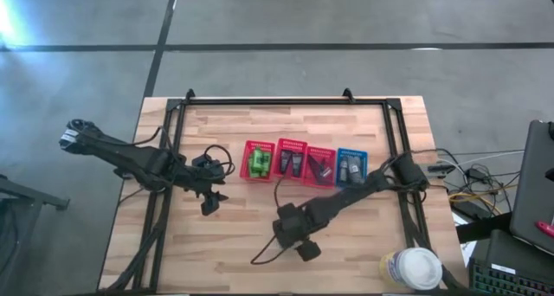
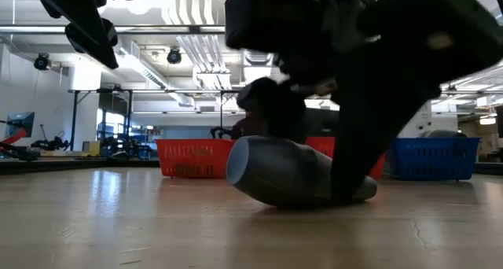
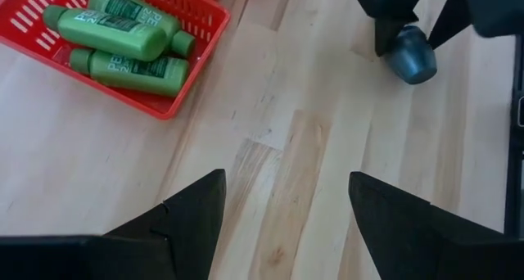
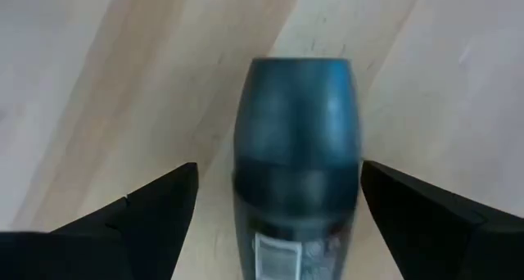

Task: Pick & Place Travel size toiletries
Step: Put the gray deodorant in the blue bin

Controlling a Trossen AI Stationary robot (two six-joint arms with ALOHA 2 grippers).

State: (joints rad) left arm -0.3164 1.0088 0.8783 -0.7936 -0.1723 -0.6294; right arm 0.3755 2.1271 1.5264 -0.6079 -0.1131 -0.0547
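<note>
A dark grey-teal oblong tube (image 4: pixel 296 124) lies on its side on the wooden table (image 1: pixel 234 235), in front of the row of baskets; it also shows in the low view (image 2: pixel 283 178). My right gripper (image 4: pixel 278 169) is open and low over it, one finger on each side of the tube, which points along the fingers. My left gripper (image 1: pixel 212 201) is open and hangs above bare table, left of the tube (image 3: pixel 413 55) and near the basket of green bottles (image 3: pixel 123 34). My right gripper comes down at the tube's body from above, slanting, with its fingers (image 4: pixel 409 206) along the tube's sides. A gap shows on one side; on the other the finger stands right at the tube's edge (image 4: pixel 357 161), and I cannot tell whether it touches. The tube rests on the table.
Along the table's middle stand three red mesh baskets (image 1: pixel 290 161) and a blue one (image 1: pixel 351 168), holding green bottles, dark tubes and razors. A large white round-lidded container (image 1: pixel 415 268) sits at the near right corner. A black frame (image 1: pixel 286 99) rims the table.
</note>
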